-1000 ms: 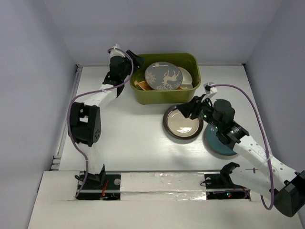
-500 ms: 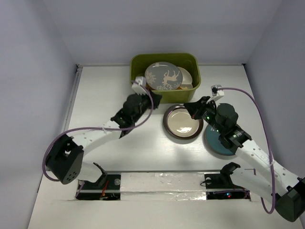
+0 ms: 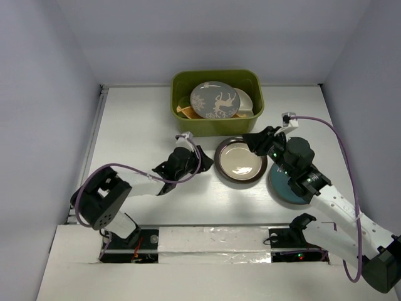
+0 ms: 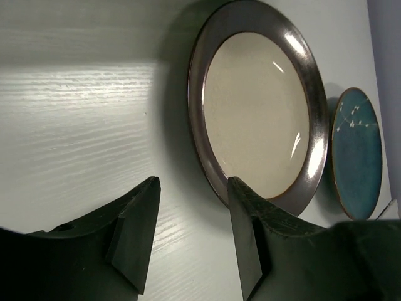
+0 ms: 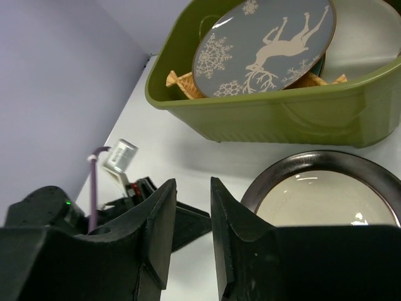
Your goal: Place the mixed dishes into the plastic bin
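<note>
The left gripper [image 4: 193, 188] has its jaws parted with only bare table [image 3: 144, 125] between them; it grips nothing. It sits low, just beside the left edge of the brown-rimmed plate [image 4: 257, 119], one finger close to the rim; whether it touches cannot be told. The right gripper [image 5: 192, 185] also has its jaws apart, by a narrower gap, and is empty. It hangs over the far right edge of that same plate [image 3: 240, 160], between the plate and the bin [image 3: 216, 128].

Further out, the bin stands at the far side of the table and already holds several dishes. The deer plate [image 3: 215, 99] lies tilted on top, the orange leaf plate [image 3: 183, 111] peeps out at its left, and a cream plate [image 3: 245, 100] lies at its right. Anything beneath them is hidden.

Two dishes are left on the table: the brown-rimmed plate just in front of the bin, and the teal plate [image 3: 279, 188] beside it to the right, partly under the right arm.

So the task looks mostly done. The step in hand appears to be the brown-rimmed plate, with both grippers at its edges, and the teal plate would come after it.
</note>
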